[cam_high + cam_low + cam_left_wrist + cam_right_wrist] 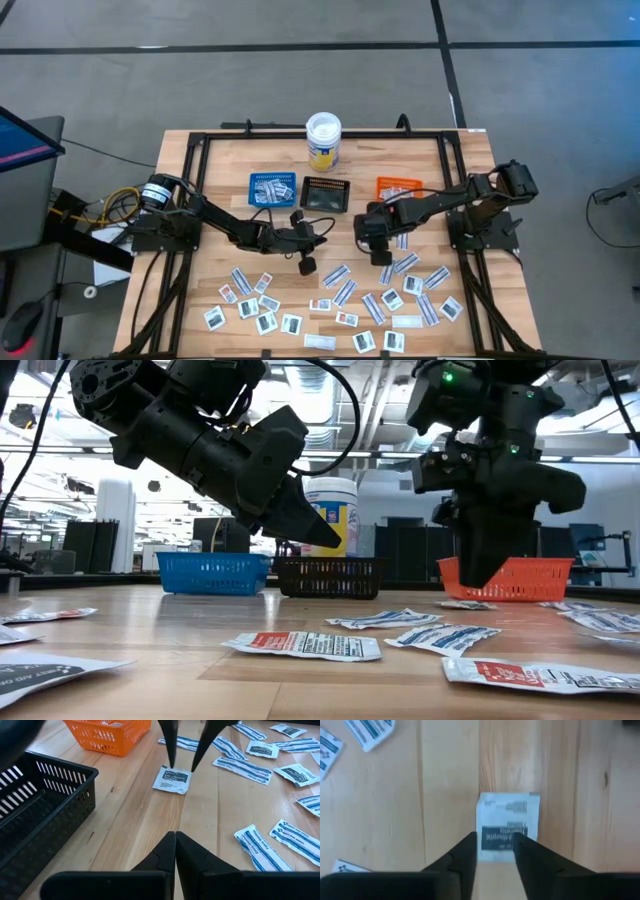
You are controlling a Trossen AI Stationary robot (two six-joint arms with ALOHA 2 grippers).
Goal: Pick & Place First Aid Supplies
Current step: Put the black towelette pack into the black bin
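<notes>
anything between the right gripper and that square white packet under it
Nothing: the right gripper, fingers apart, points straight down at the packet. The right wrist view shows no other item between them.

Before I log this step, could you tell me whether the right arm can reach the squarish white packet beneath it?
Probably yes: the right hand hangs open directly over the squarish white paper packet, nothing between.

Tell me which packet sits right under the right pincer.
The squarish white packet with dark print, lying alone on bare wood between the right pincer's open fingers, by the orange tray; the blue-striped strips lie farther off.
</notes>
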